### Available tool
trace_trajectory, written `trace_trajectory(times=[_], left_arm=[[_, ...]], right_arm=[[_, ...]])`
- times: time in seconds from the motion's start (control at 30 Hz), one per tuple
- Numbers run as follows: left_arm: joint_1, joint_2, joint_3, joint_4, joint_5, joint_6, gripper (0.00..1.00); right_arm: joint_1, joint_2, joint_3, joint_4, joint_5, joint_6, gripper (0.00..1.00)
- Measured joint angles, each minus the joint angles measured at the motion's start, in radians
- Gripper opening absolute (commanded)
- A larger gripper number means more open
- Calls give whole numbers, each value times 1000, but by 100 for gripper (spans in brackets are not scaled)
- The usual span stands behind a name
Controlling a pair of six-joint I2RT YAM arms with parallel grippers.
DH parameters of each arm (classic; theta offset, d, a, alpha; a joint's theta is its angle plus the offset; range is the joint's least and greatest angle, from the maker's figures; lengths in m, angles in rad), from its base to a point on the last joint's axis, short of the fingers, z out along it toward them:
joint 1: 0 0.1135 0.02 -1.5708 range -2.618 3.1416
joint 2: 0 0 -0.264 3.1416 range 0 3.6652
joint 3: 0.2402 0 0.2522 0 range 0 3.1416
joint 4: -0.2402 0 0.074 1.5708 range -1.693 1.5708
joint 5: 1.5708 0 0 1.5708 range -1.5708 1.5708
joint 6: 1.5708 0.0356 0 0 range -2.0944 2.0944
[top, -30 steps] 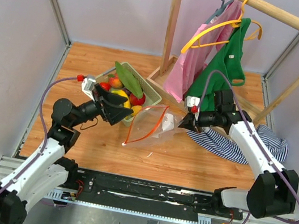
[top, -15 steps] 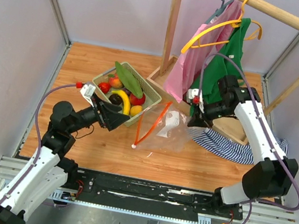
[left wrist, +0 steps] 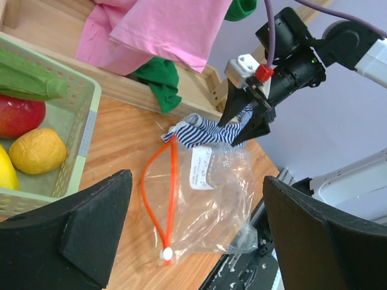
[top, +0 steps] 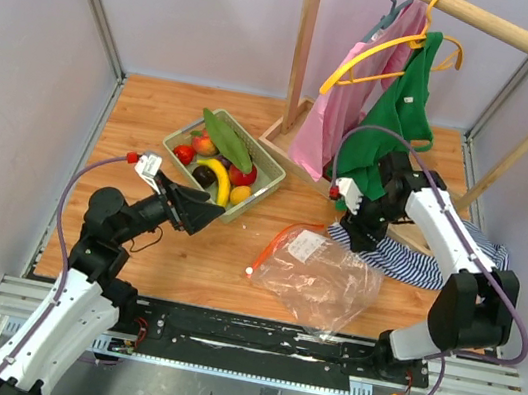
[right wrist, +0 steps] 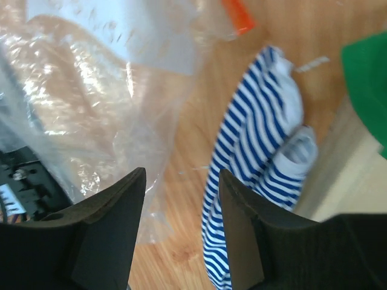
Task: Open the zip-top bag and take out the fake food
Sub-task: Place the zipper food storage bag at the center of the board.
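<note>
All the fake food point(top: 214, 165) is seen piled in the green basket point(top: 270, 172) toward the tabletop's far edge, the opened zip-top bag point(top: 323, 280) is laid empty by the near edge, and the left gripper point(top: 205, 216), spread wide, and right gripper point(left wrist: 230, 134), partly spread, are held empty, so the task is judged done.

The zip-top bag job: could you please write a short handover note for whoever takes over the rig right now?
Left gripper: open, empty, hovering in front of the green basket.
Right gripper: open, empty, over the striped cloth, beside the bag.
Zip-top bag: flat on the table, zip parted, looks empty.
Fake food: in the basket.
Done: bag opened, food out.
Left: apparently nothing; confirm nothing hides in the bag.
</note>
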State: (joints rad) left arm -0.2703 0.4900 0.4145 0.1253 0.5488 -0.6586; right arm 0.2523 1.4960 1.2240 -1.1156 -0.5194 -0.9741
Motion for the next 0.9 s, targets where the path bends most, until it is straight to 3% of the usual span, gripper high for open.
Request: trace_trajectory(times=[0.3, 0.4, 0.47, 0.63, 0.8, 0.9], left_arm=[[0, 18, 13, -54, -42, 26, 93], [0, 58, 44, -91, -61, 50, 95], [0, 79, 69, -114, -76, 65, 96], [0, 148, 199, -226, -156, 142, 99], [1, 291, 494, -359, -259, 246, 99], [0, 353, 648, -417, -286, 288, 99]], right_arm=[[-112, -163, -5, 214, 117, 135, 63], [-153, -261, -5, 241, 92, 143, 81], [-180, -326, -5, 258, 68, 150, 100], [-274, -461, 17, 277, -47, 205, 98], [-381, -439, 220, 232, -212, 314, 99], [-412, -414, 381, 222, -217, 456, 99]])
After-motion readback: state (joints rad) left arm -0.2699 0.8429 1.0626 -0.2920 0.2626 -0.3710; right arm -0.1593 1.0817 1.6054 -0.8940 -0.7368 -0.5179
